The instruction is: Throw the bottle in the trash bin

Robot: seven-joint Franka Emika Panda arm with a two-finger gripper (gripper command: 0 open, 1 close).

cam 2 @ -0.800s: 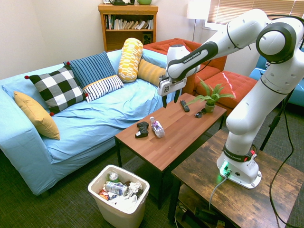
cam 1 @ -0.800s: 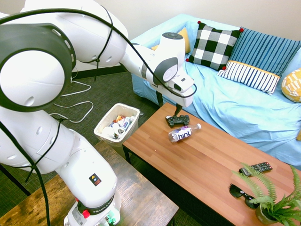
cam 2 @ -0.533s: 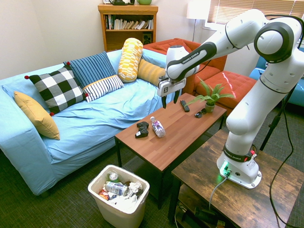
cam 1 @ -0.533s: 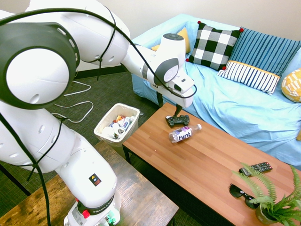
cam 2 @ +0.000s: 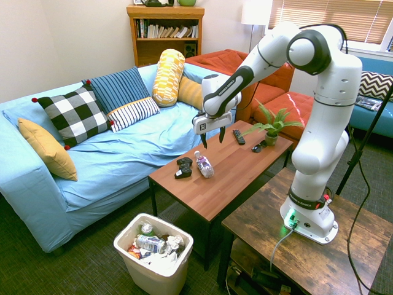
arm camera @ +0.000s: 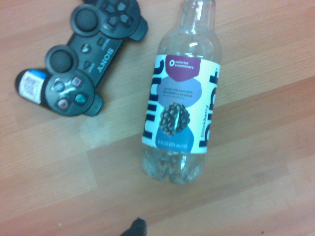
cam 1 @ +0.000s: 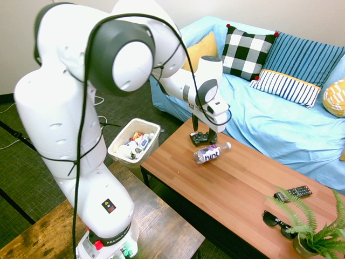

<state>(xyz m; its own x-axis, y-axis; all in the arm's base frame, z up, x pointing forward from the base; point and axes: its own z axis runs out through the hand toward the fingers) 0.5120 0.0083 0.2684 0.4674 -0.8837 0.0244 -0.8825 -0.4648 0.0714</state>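
The clear bottle [cam 1: 210,153] with a white cap and a purple "hint" label lies on its side on the wooden coffee table [cam 1: 242,186]. It rests right beside a black game controller [cam 1: 203,138]. My gripper [cam 1: 204,132] hangs open a little above the two, fingers pointing down and holding nothing. From the other side, the gripper [cam 2: 212,139] sits above and behind the bottle [cam 2: 203,165]. The wrist view looks straight down on the bottle [arm camera: 179,103] and the controller [arm camera: 83,59]. The off-white trash bin [cam 1: 153,127], partly filled with rubbish, stands on the floor off the table's end.
A remote [cam 1: 292,191], sunglasses [cam 1: 277,222] and a potted fern [cam 1: 315,226] sit at the table's far end. A blue sofa [cam 1: 269,124] with pillows runs along the table's far side. A darker wooden table [cam 2: 319,258] stands on the near side.
The arm has swung round and the gripper has moved lower and toward the controller end of the table, now over the bottle. The bottle and controller have not moved.
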